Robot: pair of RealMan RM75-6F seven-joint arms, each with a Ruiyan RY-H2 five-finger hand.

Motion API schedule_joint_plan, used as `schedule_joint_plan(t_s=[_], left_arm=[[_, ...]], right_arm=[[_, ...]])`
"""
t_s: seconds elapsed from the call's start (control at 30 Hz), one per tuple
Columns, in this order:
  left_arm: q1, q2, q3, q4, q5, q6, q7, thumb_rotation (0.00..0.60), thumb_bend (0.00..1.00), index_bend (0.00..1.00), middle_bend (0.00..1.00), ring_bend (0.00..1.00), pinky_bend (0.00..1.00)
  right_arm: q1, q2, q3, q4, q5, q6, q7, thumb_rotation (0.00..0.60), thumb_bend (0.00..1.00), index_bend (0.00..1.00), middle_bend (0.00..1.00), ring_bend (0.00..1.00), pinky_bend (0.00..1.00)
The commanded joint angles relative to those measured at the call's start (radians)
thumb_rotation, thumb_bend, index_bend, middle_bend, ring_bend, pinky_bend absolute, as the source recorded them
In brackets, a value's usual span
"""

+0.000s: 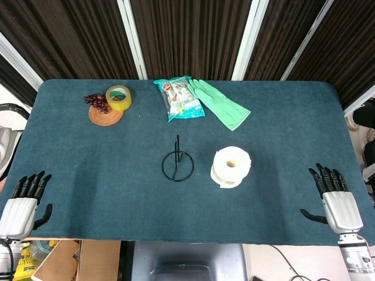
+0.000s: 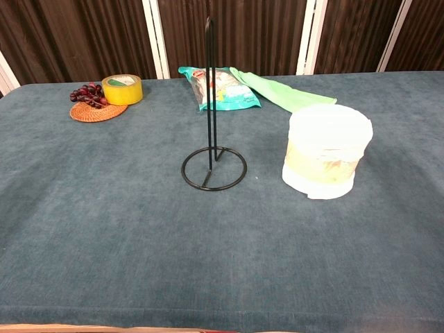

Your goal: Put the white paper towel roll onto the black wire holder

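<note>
The white paper towel roll stands upright on the blue table, its core hole facing up. To its left stands the black wire holder, a ring base with a bare upright post. My left hand hovers at the table's near left edge, fingers apart and holding nothing. At the near right edge hovers my right hand, fingers also spread and empty. Both hands are far from the roll and holder. Neither hand shows in the chest view.
At the back left a yellow tape roll and dark grapes sit on a woven coaster. A snack packet and a green rubber glove lie at the back centre.
</note>
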Motion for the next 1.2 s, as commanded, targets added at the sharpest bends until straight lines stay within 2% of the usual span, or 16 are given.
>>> schedule_joint_plan(t_s=[0.03,0.23,0.33,0.4,0.67,0.87,1.07,1.2], left_arm=[[-0.003,0.0,-0.002,0.006,-0.004,-0.005,-0.006,0.6,0.5,0.0,0.0,0.0,0.05],[-0.009,-0.005,-0.004,0.008,-0.005,-0.015,-0.008,0.6,0.5,0.0,0.0,0.0,0.05],[-0.007,-0.005,-0.007,0.007,-0.01,-0.012,-0.009,0.6,0.5,0.0,0.0,0.0,0.05],[-0.005,-0.003,-0.007,0.007,-0.012,-0.01,-0.012,0.6,0.5,0.0,0.0,0.0,0.05],[0.014,0.022,0.002,0.002,0.0,0.015,-0.039,0.6,0.5,0.0,0.0,0.0,0.05],[0.011,0.021,0.001,0.008,0.001,0.008,-0.044,0.6,0.5,0.0,0.0,0.0,0.05],[0.017,0.026,0.005,0.003,0.003,0.014,-0.045,0.6,0.5,0.0,0.0,0.0,0.05],[0.017,0.022,0.006,0.007,0.011,0.016,-0.042,0.6,0.5,0.0,0.0,0.0,0.05]], right_arm=[[0.0,-0.001,-0.001,0.003,-0.004,0.002,0.004,0.6,0.11,0.0,0.0,0.0,0.0],[0.027,-0.02,0.008,0.034,-0.02,-0.02,0.043,0.6,0.11,0.0,0.0,0.0,0.0],[0.072,-0.021,0.02,0.03,-0.013,-0.087,0.059,0.6,0.11,0.0,0.0,0.0,0.0],[0.124,-0.019,0.046,0.012,0.009,-0.156,0.055,0.6,0.11,0.0,0.0,0.0,0.0],[0.311,-0.078,0.128,-0.037,0.16,-0.414,-0.038,0.6,0.11,0.0,0.0,0.0,0.0],[0.375,-0.121,0.161,-0.028,0.268,-0.483,-0.069,0.6,0.08,0.0,0.0,0.0,0.0],[0.437,-0.133,0.171,-0.024,0.366,-0.574,-0.077,0.6,0.07,0.0,0.0,0.0,0.0],[0.462,-0.145,0.179,-0.019,0.416,-0.586,-0.081,0.6,0.07,0.0,0.0,0.0,0.0]])
